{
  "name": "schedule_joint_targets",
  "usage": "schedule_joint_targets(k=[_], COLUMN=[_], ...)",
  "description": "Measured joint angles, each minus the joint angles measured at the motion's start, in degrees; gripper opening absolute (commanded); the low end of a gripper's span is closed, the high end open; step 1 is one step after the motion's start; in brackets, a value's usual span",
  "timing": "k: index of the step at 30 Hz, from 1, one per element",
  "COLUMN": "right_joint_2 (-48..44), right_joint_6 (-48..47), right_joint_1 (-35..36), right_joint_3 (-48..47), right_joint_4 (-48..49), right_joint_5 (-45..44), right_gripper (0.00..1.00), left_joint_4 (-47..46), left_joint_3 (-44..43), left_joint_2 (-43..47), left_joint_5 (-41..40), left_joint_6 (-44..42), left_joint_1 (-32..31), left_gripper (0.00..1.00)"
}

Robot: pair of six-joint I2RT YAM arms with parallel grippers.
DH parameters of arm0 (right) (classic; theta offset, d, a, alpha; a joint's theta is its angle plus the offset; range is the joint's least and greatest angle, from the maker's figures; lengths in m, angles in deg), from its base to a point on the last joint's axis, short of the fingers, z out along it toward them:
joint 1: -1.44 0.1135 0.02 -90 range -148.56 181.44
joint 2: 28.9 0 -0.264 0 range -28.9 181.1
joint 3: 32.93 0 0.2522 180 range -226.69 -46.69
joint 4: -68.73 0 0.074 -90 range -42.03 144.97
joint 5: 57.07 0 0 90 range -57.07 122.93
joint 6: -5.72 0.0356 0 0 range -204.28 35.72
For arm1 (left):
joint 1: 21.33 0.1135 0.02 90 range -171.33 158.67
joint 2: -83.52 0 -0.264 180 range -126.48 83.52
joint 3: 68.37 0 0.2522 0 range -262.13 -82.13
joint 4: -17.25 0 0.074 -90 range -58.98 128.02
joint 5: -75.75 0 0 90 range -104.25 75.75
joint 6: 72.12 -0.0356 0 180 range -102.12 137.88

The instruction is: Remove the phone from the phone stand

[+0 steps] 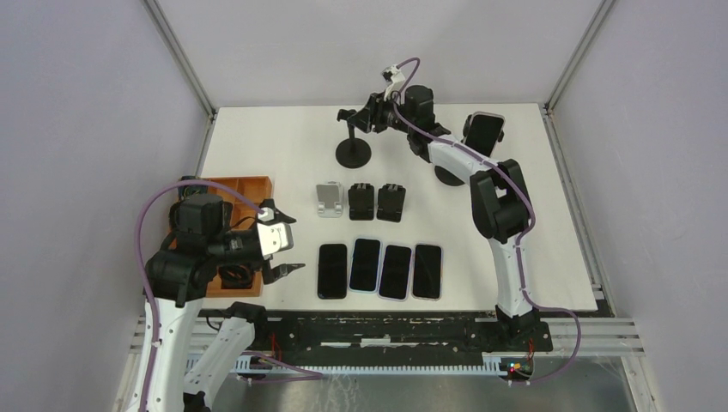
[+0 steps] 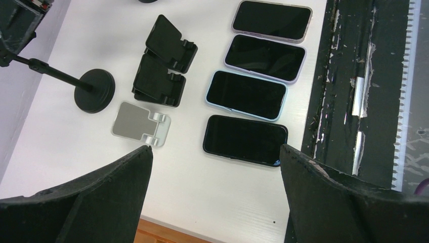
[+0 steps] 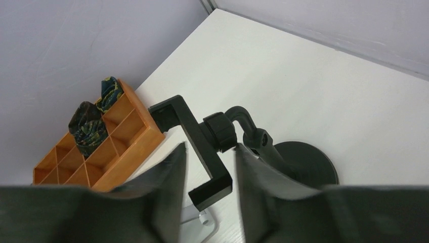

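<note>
Black-faced in a pale case, the phone (image 1: pixel 483 133) sits held in its stand (image 1: pixel 446 177) at the far right of the desk (image 1: pixel 283 146), just beside the right arm. No gripper touches it, so by this position the removal itself is not yet begun.

Right gripper (image 3: pixel 210 148): positioned at the empty stand (image 1: pixel 353 153), far centre, well apart from the phone. The jaws stand at a narrow gap, with the neck of the clamp (image 3: pixel 195 139) and its knob (image 3: pixel 219 131) between them. Whether the pads press on the knob cannot be told. The clamp holds nothing.

Left gripper (image 1: pixel 290 244): wide, holding nothing. It hovers over the near-left desk beside the orange tray (image 1: pixel 249 184). Its camera looks down on four loose phones (image 1: pixel 379 268) lying flat in a row, with three small folding stands (image 1: pixel 361 202) beyond them.

Step in hand, as a judgement: approach, with the right gripper at a stand that carries no phone.

The next move calls for:
1. Draw the right gripper clear of the empty stand.
2. Carry it right to the phone.
3. Widen the jaws enough to span the phone.
4. Close on its long edges and draw it out along the holder's open side.

The stand may tip during the pull, and the left arm is far from it.
</note>
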Motion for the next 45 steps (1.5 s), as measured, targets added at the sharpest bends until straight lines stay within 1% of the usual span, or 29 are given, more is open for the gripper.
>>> schedule_joint_targets(k=[3, 4, 8, 10, 12, 16, 19, 22, 25, 29, 33, 35, 38, 42, 45], right_joint_2=[-0.3, -0.8, -5.1, -9.5, -15.9, -33.9, -46.5, -55.0, -60.5, -62.1, -61.9, -61.1, -58.7, -54.3, -51.8], right_joint_6=[-2.2, -3.2, -6.8, -8.1, -9.4, -11.4, -12.5, -12.7, -12.9, -12.9, -10.2, -9.0, -7.3, -5.0, -3.9], right_joint_1=[0.0, 0.0, -0.2, -0.7, -1.4, -4.8, -9.7, -15.5, -20.3, -24.3, -29.8, -31.3, -31.8, -31.8, -31.8], right_joint_3=[-1.4, -1.4, -1.4, -0.7, 1.9, 12.8, 20.8, 28.5, 36.0, 41.0, 45.9, 47.6, 48.9, 48.6, 47.8], right_joint_4=[-1.3, -2.3, -7.2, -9.3, -10.7, -10.8, -11.6, -12.3, -14.3, -17.2, -16.3, -15.5, -13.5, -8.8, -6.5], right_joint_5=[-0.6, -0.9, -1.8, -2.5, -3.5, -6.6, -11.1, -15.3, -19.0, -19.8, -17.8, -17.6, -15.3, -9.0, -6.2], right_gripper=[0.96, 0.98, 0.98, 0.98, 0.98, 0.98, 0.98, 0.98, 0.98, 0.98, 0.98, 0.98, 0.98, 0.98, 0.98], left_joint_4=[0.0, 0.0, 0.0, 0.0, 0.0, 0.1, 0.0, -0.3, -0.6, -0.7, -0.8, -0.8, -0.9, -1.0, -1.0], left_joint_3=[0.0, 0.0, 0.0, 0.0, 0.0, 0.0, 0.0, 0.0, -0.1, -0.2, -0.2, -0.2, -0.2, -0.3, -0.3], left_joint_2=[-0.1, -0.1, -0.3, -0.4, -0.5, -1.0, -1.3, -1.4, -1.5, -2.1, -2.6, -2.6, -2.6, -2.6, -2.6], left_joint_5=[0.0, 0.0, 0.2, 0.6, 1.2, 1.5, 1.4, 1.5, 1.5, 1.7, 2.6, 2.6, 2.6, 2.6, 2.6], left_joint_6=[0.0, 0.0, 0.0, 0.0, 0.0, 0.0, 0.0, 0.0, 0.2, 0.6, 0.7, 0.8, 1.0, 1.0, 1.2], left_joint_1=[0.0, 0.0, 0.0, 0.0, 0.0, 0.0, 0.0, 0.0, 0.0, 0.0, 0.0, 0.0, 0.0, 0.0, 0.0], left_gripper=[1.0, 1.0, 1.0, 1.0, 1.0, 1.0, 1.0, 1.0, 1.0, 1.0, 1.0, 1.0, 1.0, 1.0, 1.0])
